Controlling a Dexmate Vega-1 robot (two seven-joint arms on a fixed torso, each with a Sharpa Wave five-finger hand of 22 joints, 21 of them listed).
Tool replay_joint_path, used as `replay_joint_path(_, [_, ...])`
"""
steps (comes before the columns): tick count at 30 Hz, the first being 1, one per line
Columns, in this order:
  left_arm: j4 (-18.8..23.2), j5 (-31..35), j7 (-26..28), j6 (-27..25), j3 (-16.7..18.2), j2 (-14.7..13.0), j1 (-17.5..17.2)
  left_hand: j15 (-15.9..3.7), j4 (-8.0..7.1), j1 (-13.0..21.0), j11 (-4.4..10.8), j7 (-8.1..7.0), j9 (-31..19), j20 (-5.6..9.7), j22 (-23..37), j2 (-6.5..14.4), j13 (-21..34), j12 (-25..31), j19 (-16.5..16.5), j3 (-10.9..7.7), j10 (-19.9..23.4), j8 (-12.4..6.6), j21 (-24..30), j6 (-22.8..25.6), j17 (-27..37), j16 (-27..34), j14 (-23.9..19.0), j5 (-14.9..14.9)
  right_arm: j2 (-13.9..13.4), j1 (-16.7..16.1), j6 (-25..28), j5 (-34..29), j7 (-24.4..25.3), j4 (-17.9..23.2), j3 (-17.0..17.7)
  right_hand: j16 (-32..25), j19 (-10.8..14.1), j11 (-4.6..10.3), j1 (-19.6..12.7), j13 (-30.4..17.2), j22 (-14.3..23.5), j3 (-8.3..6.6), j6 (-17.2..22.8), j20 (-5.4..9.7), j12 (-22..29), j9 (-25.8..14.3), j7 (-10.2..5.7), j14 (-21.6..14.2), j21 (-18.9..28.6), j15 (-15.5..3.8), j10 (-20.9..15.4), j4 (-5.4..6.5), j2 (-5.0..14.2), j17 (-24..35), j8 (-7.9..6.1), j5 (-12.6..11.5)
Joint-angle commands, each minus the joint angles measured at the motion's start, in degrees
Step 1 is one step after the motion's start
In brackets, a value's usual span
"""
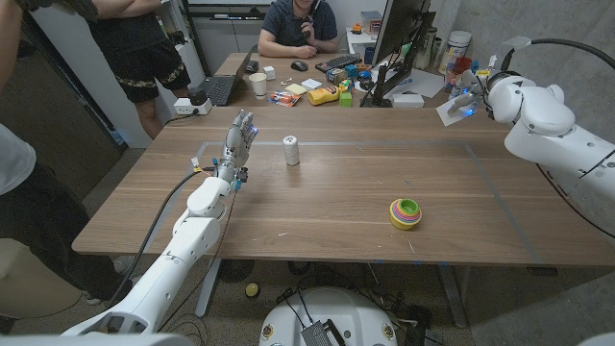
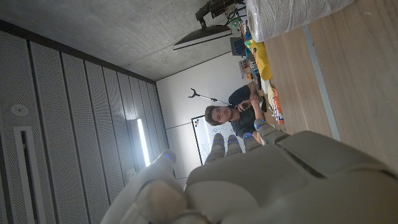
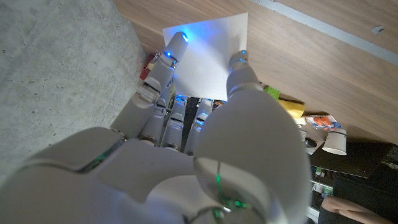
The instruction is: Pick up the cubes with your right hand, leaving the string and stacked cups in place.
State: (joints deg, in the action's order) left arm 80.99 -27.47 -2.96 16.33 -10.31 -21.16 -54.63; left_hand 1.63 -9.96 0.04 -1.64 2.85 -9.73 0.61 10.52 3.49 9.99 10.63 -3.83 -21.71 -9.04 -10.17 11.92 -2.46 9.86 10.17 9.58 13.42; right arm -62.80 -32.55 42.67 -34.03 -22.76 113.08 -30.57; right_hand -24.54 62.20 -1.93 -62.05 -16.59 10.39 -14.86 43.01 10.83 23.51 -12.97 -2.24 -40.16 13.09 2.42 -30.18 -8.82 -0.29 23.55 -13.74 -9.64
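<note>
At the counter's (image 1: 317, 207) far right corner, the right hand (image 1: 467, 98) pinches a white paper sheet (image 3: 208, 56) between its fingertips.

A wooden table (image 1: 327, 207) has tape lines marked across its top. Behind it stands a second desk (image 1: 288, 82) crowded with clutter: an open laptop (image 1: 219, 88), a white paper cup (image 1: 258, 84), a yellow item (image 1: 323, 95), a keyboard (image 1: 338, 63), a mouse (image 1: 299, 65) and a dark monitor (image 1: 396, 38). A seated person in a dark shirt (image 1: 298, 29) faces that desk with a hand raised to the face. Another person in dark shorts (image 1: 144, 58) stands to the left, and part of a third person (image 1: 19, 192) shows at the left edge. A white sheet of paper (image 3: 208, 53) is held above the table's far right corner.
</note>
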Motion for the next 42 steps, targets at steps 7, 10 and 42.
replay_joint_path(7, [-0.87,-0.37,0.21,0.61,-0.01,-0.08,0.44,-0.03,-0.05,0.41,-0.01,-0.15,-0.14,0.12,0.09,4.01,0.1,0.31,-0.14,0.36,-0.17,-0.12,0.07,-0.12,0.2,0.2,2.73,0.39,0.54,0.68,0.82,-2.18,3.71,2.44,1.56,0.5,0.37,2.62,-9.7,-3.77,0.05,-0.47,1.17,0.93,5.55,-0.32,0.45,-7.03,0.35,-15.4,-2.29,0.84,10.1,0.49,0.04,-0.47])
replay_joint_path(10, [-1.23,-0.39,0.06,0.69,-0.01,-0.04,0.65,-0.05,-0.05,0.41,0.02,-0.13,-0.14,0.09,0.09,4.0,0.1,0.3,-0.14,0.41,-0.18,-0.13,0.07,-0.09,0.2,0.2,2.73,0.39,0.66,-0.17,1.19,-2.13,5.48,3.05,2.56,0.57,0.37,2.67,-9.74,-3.83,0.05,-0.48,1.24,0.92,5.6,-0.34,0.42,-7.1,0.36,-15.37,-2.26,0.88,10.15,0.53,0.05,-0.47])
replay_joint_path(42, [-0.92,-0.88,-1.03,1.82,0.63,-0.35,-0.08,-0.02,-0.06,0.39,0.02,-0.12,-0.14,0.04,0.09,3.98,0.1,0.25,-0.29,0.82,-0.39,-0.11,0.01,-0.18,0.2,0.16,2.94,0.47,1.7,-8.51,5.62,-7.21,22.8,9.96,8.66,1.53,0.35,3.39,-11.18,-4.69,0.17,-0.44,1.92,0.88,6.03,-0.82,0.3,-8.02,0.64,-15.66,-1.57,0.74,10.0,1.36,0.38,-0.44])
